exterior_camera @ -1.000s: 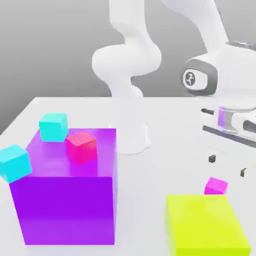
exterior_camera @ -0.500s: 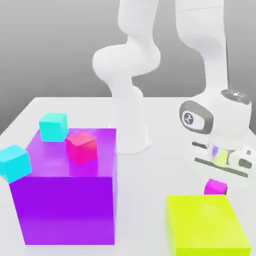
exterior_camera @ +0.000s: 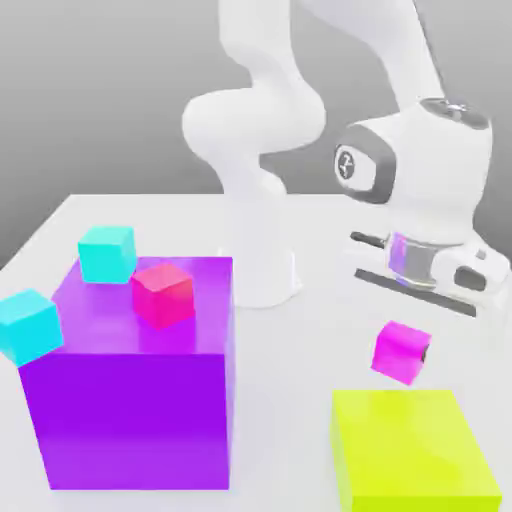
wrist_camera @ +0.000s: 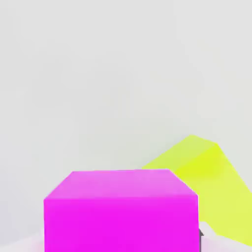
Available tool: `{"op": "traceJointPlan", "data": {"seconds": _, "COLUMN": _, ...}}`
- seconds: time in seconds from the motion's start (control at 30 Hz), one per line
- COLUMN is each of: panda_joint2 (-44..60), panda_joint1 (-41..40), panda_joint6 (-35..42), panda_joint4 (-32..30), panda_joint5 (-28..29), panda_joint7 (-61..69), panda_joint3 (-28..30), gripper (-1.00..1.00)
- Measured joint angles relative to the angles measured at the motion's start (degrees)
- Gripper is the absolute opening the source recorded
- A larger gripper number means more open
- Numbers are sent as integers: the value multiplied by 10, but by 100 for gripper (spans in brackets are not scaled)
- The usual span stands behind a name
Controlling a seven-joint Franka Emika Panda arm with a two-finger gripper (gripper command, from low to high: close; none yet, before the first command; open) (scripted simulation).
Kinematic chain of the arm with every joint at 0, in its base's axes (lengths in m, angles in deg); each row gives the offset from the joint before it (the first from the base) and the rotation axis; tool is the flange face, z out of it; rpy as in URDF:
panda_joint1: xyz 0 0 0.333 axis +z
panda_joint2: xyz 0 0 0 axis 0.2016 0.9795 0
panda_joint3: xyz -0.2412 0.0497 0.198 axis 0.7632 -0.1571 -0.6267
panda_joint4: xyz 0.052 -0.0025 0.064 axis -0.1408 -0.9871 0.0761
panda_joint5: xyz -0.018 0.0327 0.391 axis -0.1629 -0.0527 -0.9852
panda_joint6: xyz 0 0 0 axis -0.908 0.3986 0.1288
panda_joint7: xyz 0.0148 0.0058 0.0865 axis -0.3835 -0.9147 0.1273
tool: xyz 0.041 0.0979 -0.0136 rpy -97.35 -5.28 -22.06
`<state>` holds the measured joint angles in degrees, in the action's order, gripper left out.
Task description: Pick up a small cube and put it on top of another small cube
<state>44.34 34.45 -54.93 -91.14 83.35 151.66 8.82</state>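
Here, fingers (exterior_camera: 404,352) pinched shut on small magenta cube (exterior_camera: 400,351), lifted off surface (exterior_camera: 320,330); rigid, light; grip opposite flat faces.

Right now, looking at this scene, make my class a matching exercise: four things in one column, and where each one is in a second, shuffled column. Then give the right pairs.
Things
1. magenta cube
2. red-pink cube
3. yellow-green block
4. purple block

Places
A. resting on top of the purple block
B. on the table at the exterior view's left, carrying small cubes
C. lifted off the table, held in the gripper
D. on the table at the exterior view's right, nothing on its top

Pairs: 1-C, 2-A, 3-D, 4-B
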Motion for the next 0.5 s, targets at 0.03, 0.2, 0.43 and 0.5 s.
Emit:
{"op": "traceJointPlan", "data": {"seconds": 0.03, "panda_joint2": -17, "panda_joint1": -10, "panda_joint6": 24, "panda_joint4": 8, "panda_joint5": 4, "panda_joint7": 23, "panda_joint3": 13, "gripper": -100}}
{"op": "traceJointPlan", "data": {"seconds": 0.2, "panda_joint2": -102, "panda_joint1": -64, "panda_joint6": 145, "panda_joint4": 49, "panda_joint5": 21, "panda_joint7": 143, "panda_joint3": 88, "gripper": -100}}
{"op": "traceJointPlan", "data": {"seconds": 0.43, "panda_joint2": -197, "panda_joint1": -127, "panda_joint6": 267, "panda_joint4": 84, "panda_joint5": 34, "panda_joint7": 294, "panda_joint3": 187, "gripper": -100}}
{"op": "traceJointPlan", "data": {"seconds": 0.5, "panda_joint2": -184, "panda_joint1": -128, "panda_joint6": 231, "panda_joint4": 60, "panda_joint5": 36, "panda_joint7": 302, "panda_joint3": 200, "gripper": -100}}
